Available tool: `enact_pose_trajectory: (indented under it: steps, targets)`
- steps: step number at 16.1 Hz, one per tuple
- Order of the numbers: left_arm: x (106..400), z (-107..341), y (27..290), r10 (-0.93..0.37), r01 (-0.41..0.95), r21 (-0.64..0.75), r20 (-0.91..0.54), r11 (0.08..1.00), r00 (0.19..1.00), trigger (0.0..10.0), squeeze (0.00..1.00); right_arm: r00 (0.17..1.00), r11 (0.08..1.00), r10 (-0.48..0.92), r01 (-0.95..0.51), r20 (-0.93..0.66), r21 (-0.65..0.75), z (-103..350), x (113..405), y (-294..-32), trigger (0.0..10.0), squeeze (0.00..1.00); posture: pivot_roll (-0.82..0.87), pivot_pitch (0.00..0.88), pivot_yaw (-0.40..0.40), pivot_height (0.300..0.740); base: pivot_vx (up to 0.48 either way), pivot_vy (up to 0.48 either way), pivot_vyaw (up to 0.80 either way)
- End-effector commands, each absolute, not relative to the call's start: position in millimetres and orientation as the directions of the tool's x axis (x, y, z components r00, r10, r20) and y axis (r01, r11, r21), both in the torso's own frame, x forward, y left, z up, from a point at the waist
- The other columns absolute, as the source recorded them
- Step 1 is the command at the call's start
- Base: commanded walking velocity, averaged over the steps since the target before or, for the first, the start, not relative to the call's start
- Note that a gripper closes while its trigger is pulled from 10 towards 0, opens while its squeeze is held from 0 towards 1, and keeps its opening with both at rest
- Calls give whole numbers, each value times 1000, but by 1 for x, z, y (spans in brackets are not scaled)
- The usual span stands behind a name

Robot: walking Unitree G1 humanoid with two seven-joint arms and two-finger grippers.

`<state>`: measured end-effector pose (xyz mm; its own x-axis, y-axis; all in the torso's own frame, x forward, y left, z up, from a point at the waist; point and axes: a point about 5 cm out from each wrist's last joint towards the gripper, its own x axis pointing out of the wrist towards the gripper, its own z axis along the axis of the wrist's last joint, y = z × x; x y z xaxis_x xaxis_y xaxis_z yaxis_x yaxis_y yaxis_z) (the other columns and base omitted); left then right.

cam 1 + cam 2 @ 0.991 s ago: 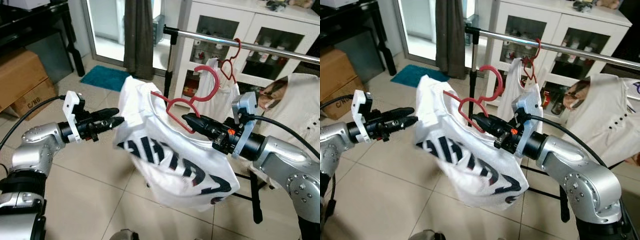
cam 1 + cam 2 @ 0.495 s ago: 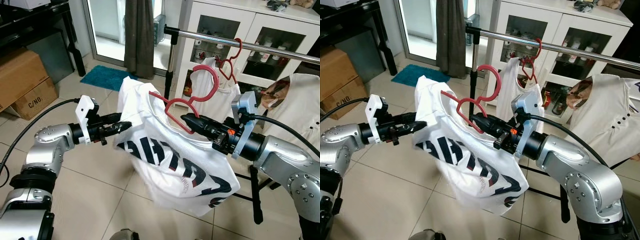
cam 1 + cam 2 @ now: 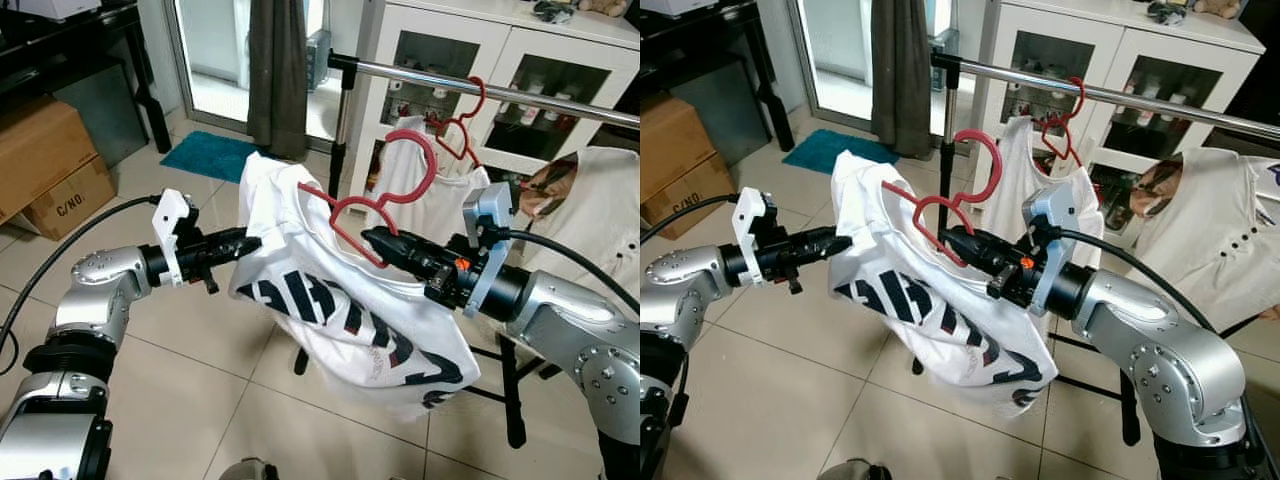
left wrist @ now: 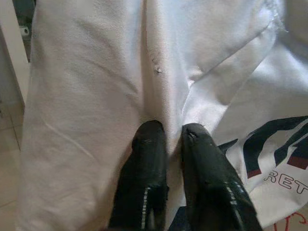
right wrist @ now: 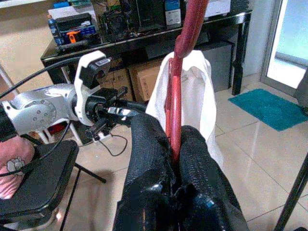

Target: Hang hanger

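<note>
Both grippers are clenched: my right gripper [image 3: 372,238] grips the red hanger [image 3: 385,197] by its neck, hook pointing up toward the rail [image 3: 480,86] above and beyond, while my left gripper [image 3: 252,243] pinches the shirt [image 3: 340,300] draped on it.

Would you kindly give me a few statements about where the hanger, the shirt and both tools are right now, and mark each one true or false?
1. The right tool grips the red hanger. True.
2. The hanger's hook is already over the metal rail. False: the hook is below the rail, not yet on it.
3. The left tool pinches the edge of the white shirt. True.
4. The white shirt lies on the floor. False: it hangs from the red hanger, clear of the tiles.
5. Another red hanger with a garment already hangs on the rail. True.
</note>
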<state>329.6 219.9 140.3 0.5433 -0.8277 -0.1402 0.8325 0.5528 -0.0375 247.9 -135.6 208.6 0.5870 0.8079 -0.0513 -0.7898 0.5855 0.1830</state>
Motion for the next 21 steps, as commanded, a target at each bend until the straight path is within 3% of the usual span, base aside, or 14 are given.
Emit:
enact_pose_trajectory:
  steps: [1, 9, 11, 13, 14, 17, 21]
  targets:
    - [333, 145, 217, -834, 840, -21, -134, 543, 536, 0, 0, 582, 579, 813, -801, -28, 150, 218, 247, -135, 10000, 0, -111, 0, -21, 710, 0, 0, 0]
    - [332, 161, 240, -800, 805, 28, -102, 592, 592, 0, 0, 595, 593, 803, -790, -38, 158, 214, 249, -137, 10000, 0, -98, 0, -29, 710, 0, 0, 0]
    - [334, 197, 266, -761, 768, 171, -118, 618, 638, 0, 0, 619, 629, 777, -766, -113, 129, 201, 250, -142, 10000, 0, -89, 0, -32, 710, 0, 0, 0]
    - [335, 213, 271, -751, 756, 235, -131, 611, 647, 0, 0, 618, 635, 770, -766, -158, 98, 193, 250, -143, 10000, 0, -78, 0, -35, 710, 0, 0, 0]
    - [339, 236, 274, -737, 735, 326, -144, 595, 660, 0, 0, 579, 597, 793, -800, -191, 56, 188, 246, -142, 10000, 0, -78, 0, -35, 710, 0, 0, 0]
    - [342, 255, 275, -731, 733, 422, -208, 533, 650, 0, 0, 422, 441, 878, -897, -225, 39, 184, 227, -138, 10000, 0, -61, 0, -31, 710, 0, 0, 0]
    - [344, 250, 278, -691, 745, 474, -328, 469, 644, 0, 0, 466, 471, 881, -879, -75, 77, 195, 233, -144, 10000, 0, -61, 0, -28, 710, 0, 0, 0]
